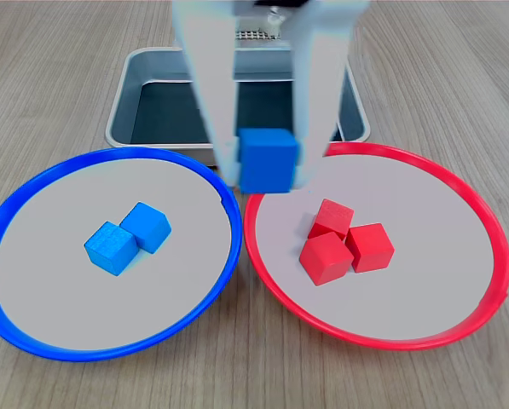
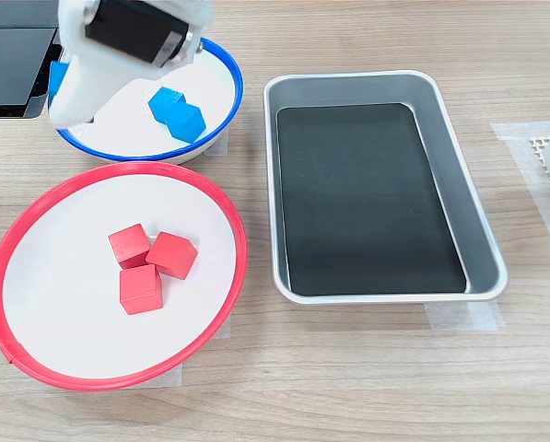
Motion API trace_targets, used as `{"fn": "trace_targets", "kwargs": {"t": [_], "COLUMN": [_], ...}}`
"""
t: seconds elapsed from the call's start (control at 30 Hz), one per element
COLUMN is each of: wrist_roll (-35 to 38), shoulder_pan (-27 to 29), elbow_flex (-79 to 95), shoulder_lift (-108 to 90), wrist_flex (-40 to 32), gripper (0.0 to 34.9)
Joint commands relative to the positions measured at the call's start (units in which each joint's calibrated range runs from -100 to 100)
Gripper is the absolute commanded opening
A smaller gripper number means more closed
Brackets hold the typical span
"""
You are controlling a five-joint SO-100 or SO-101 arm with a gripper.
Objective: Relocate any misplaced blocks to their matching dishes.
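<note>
Almost done: the gripper [image 1: 268, 162] is carrying the last blue block [image 1: 268, 159] toward the blue-rimmed dish [image 1: 32, 192], its two white fingers [image 1: 213, 94] clamping the cube from either side

Hanging at the gap between the dishes in the first exterior view, the cube is sitting around two o'clock off the blue dish's centre; two blue blocks [image 1: 127, 236] are lying there and three red blocks [image 1: 344, 242] are resting together in the red-rimmed dish [image 1: 484, 221]; swinging toward eight o'clock before lowering and opening is looking wisest, so it is landing clear of the rim, beside the pair
</note>
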Motion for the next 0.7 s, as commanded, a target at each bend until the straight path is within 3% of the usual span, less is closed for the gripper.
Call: {"fn": "trace_targets", "kwargs": {"t": [0.0,0.3,0.67], "wrist_roll": [0.4,-0.1,-1.0], "shoulder_pan": [4.6,10.5,11.6], "elbow_flex": [1.5,3.0,-0.2], "shoulder_lift": [-3.1,1.2,9.1], "wrist_flex": [-1.3,-6.1,-7.3], "gripper": [0.3,0.3,0.3]}}
